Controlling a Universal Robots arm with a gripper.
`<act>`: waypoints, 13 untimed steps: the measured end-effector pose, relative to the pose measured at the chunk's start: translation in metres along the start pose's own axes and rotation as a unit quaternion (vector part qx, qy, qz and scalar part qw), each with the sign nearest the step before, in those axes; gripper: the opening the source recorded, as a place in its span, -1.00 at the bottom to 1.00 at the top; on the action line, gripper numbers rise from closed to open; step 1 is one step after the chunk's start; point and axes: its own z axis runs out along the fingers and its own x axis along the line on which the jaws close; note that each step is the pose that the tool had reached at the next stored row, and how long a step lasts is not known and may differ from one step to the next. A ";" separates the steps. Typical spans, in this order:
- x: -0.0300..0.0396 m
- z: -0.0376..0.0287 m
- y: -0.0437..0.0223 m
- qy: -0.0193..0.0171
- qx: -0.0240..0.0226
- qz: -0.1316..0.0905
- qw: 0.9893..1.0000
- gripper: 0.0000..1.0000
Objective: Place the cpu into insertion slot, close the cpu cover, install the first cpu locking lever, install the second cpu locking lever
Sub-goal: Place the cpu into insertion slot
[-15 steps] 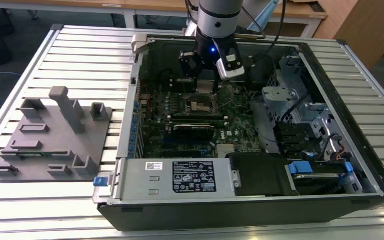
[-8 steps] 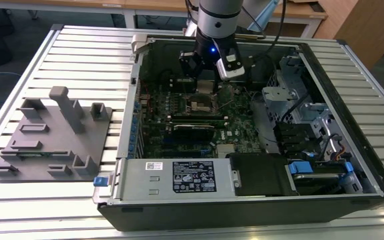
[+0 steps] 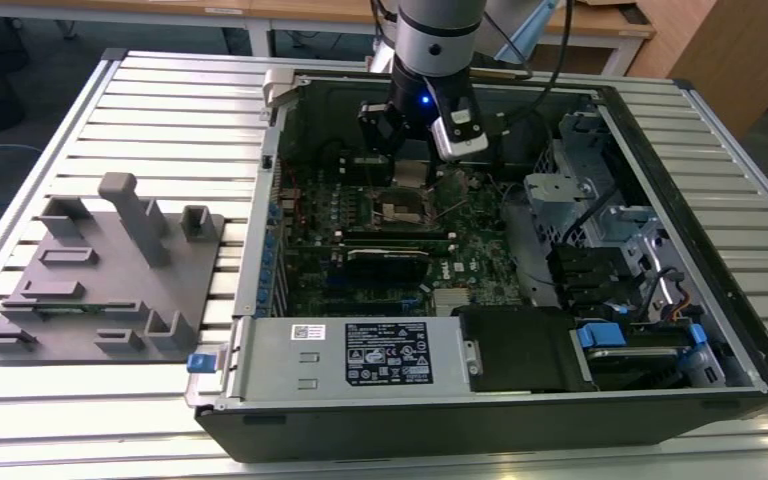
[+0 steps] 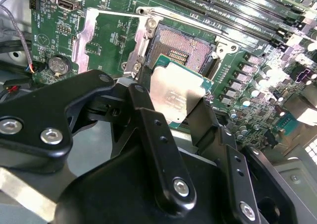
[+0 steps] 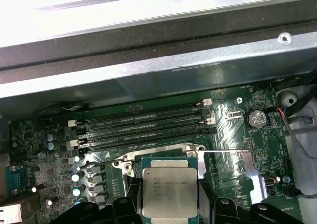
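Note:
My gripper (image 3: 414, 168) reaches down into the open computer case and is shut on the cpu (image 4: 174, 96), a flat square chip with a silver-grey top, pinched at two opposite edges by black fingers (image 4: 144, 105). The chip hangs tilted just above and partly over the insertion slot (image 4: 181, 46), whose dark pin field and silvery rim show beyond it. The cpu cover (image 4: 88, 33), a thin silvery frame, stands swung open beside the slot. A thin wire locking lever (image 4: 184, 22) runs along the slot's far edge. In the first wrist view the cpu (image 5: 169, 192) sits between the fingers, with the cover (image 5: 251, 170) beside it.
Long black memory slots (image 5: 143, 126) run beside the socket. A coin battery (image 4: 59, 64) lies near the open cover. The grey labelled box (image 3: 357, 352) fills the case front, with drive cages (image 3: 584, 215) on the exterior view's right. A grey fixture plate (image 3: 104, 280) rests outside the case.

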 end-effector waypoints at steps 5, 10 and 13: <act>0.0000 0.0000 0.0000 0.000 0.000 0.000 1.000 0.08; 0.0000 0.0001 0.0000 0.000 0.000 0.003 1.000 0.08; 0.0000 0.0003 0.0000 -0.001 0.000 0.014 1.000 0.08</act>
